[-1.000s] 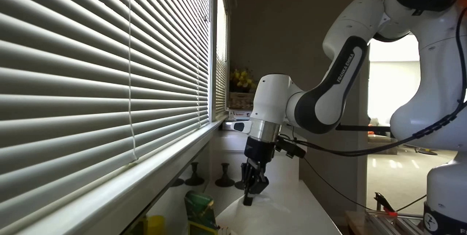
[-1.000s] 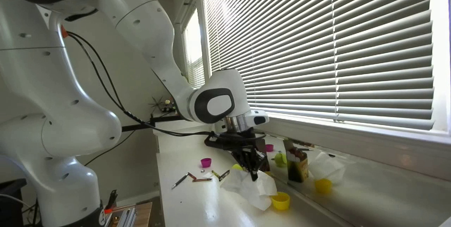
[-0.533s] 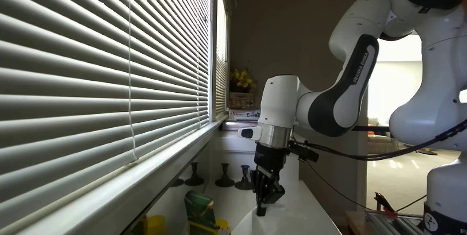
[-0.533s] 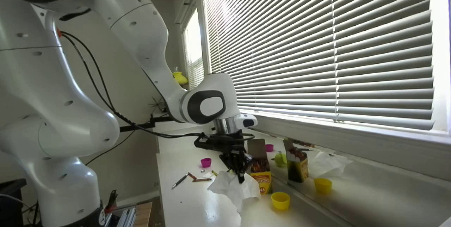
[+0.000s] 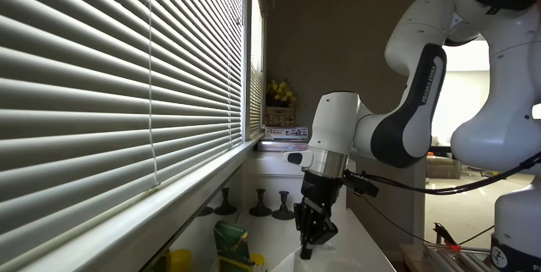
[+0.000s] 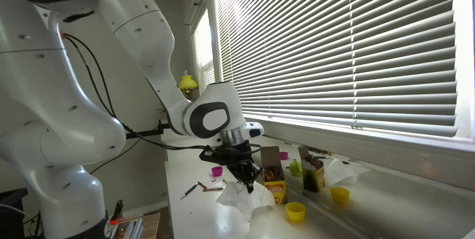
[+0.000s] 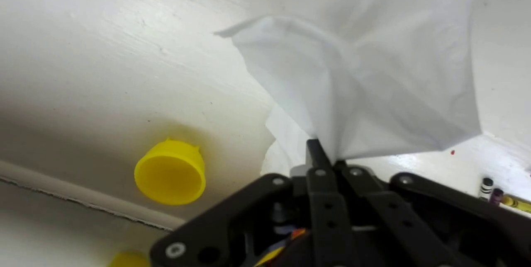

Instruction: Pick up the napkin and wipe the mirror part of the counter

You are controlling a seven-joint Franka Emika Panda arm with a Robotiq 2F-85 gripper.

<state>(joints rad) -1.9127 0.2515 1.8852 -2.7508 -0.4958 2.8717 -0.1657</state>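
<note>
The thin white napkin (image 6: 242, 199) hangs spread out from my gripper (image 6: 249, 187), low over the pale counter (image 6: 193, 213). In the wrist view the napkin (image 7: 373, 72) is pinched between the closed fingertips of my gripper (image 7: 325, 151) and fans out beyond them. I cannot tell how much of it touches the counter. In an exterior view the gripper (image 5: 306, 253) points down over the counter (image 5: 355, 251), with part of the napkin (image 5: 291, 263) below it. The mirror strip (image 6: 393, 198) runs along the counter's window side and reflects the napkin and cups.
A yellow cup (image 6: 295, 213) and an open crayon box (image 6: 275, 189) stand between the napkin and the mirror. A magenta cup (image 6: 217, 171), a pen (image 6: 189, 191) and loose crayons (image 6: 213, 189) lie on the arm's side. Dark candle holders (image 5: 260, 204) stand at the far end.
My gripper has moved away from the mirror and window, slightly lower, carrying the napkin along. The crayon box, earlier mostly behind the gripper in an exterior view, now shows. The cups have not moved.
</note>
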